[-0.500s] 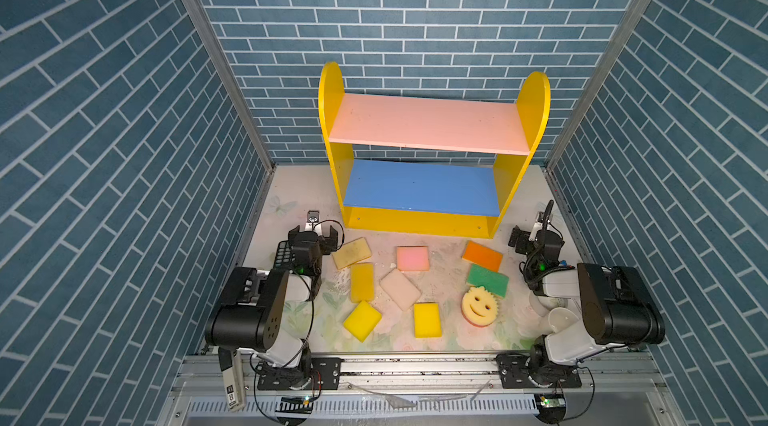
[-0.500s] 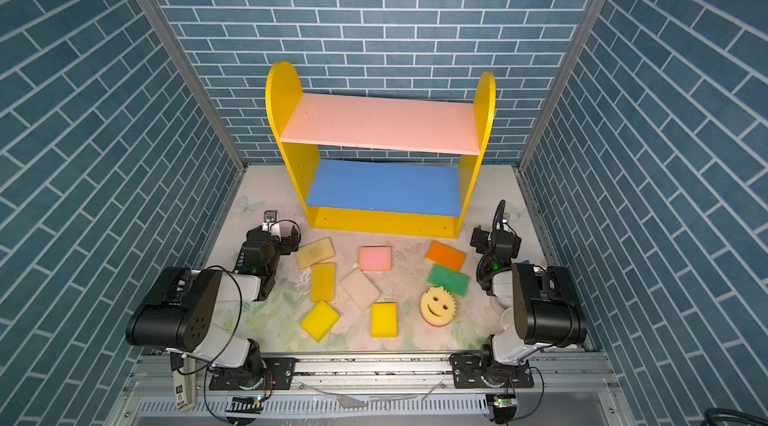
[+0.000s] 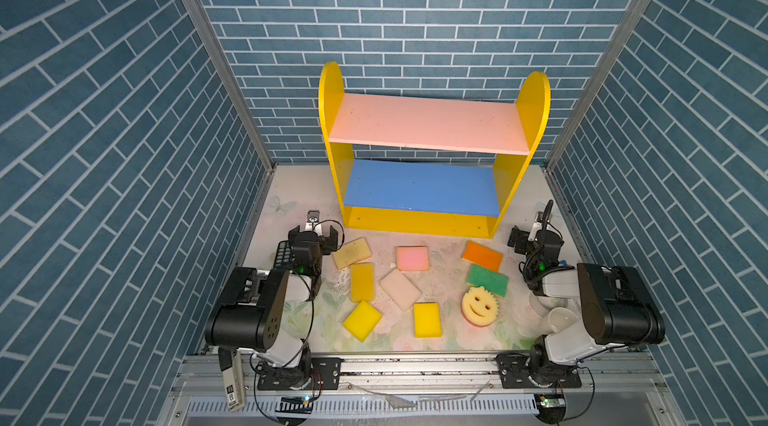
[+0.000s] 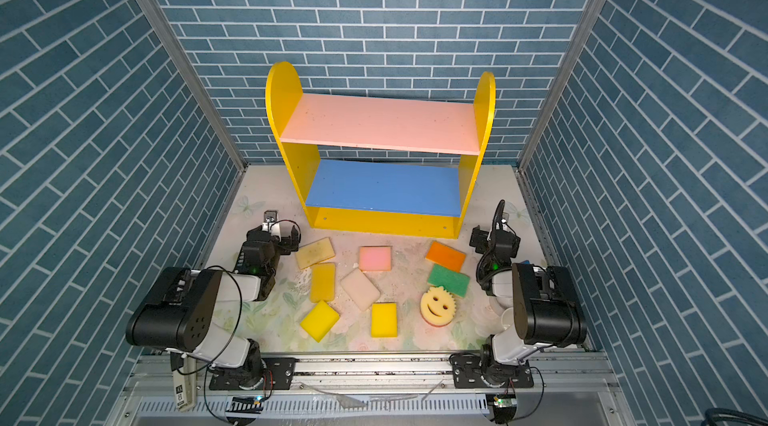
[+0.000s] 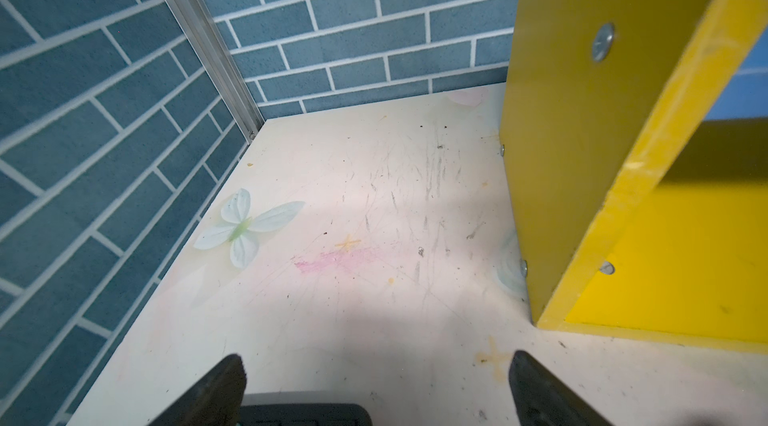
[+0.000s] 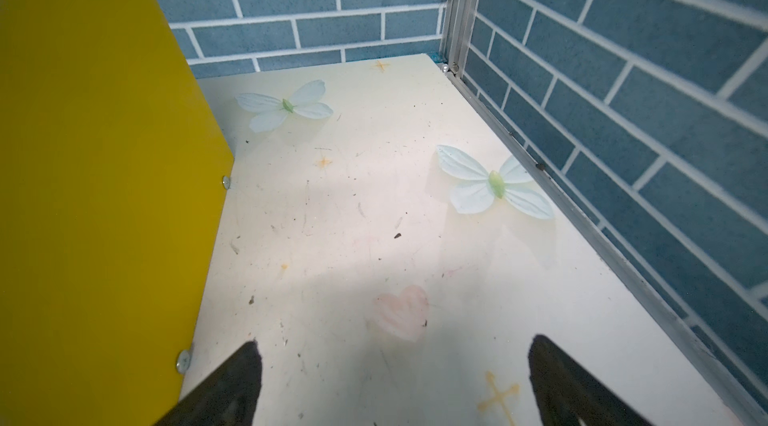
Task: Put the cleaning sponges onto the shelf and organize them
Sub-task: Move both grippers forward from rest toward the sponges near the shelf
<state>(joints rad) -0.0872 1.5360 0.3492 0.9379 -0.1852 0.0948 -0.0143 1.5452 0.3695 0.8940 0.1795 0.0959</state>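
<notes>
The black left gripper point(image 5: 376, 359) and black right gripper point(image 6: 395, 343) both stand spread wide and empty, each hovering over the pale printed tabletop point(image 3: 299, 195) beside a front corner of the three-level wooden shelf with yellow side panels point(image 3: 428, 124). The foam cleaning sponges point(image 3: 412, 258) lie flat on the tabletop in front of the shelf. The tan rectangle point(image 3: 352, 252) and whitish rectangle point(image 3: 400, 289) lie slantwise, the orange-yellow rectangle point(image 3: 362, 282) has its long axis pointing toward the shelf, and the orange rectangle point(image 3: 482, 256) and green rectangle point(image 3: 487, 279) lie parallel, running crosswise.
</notes>
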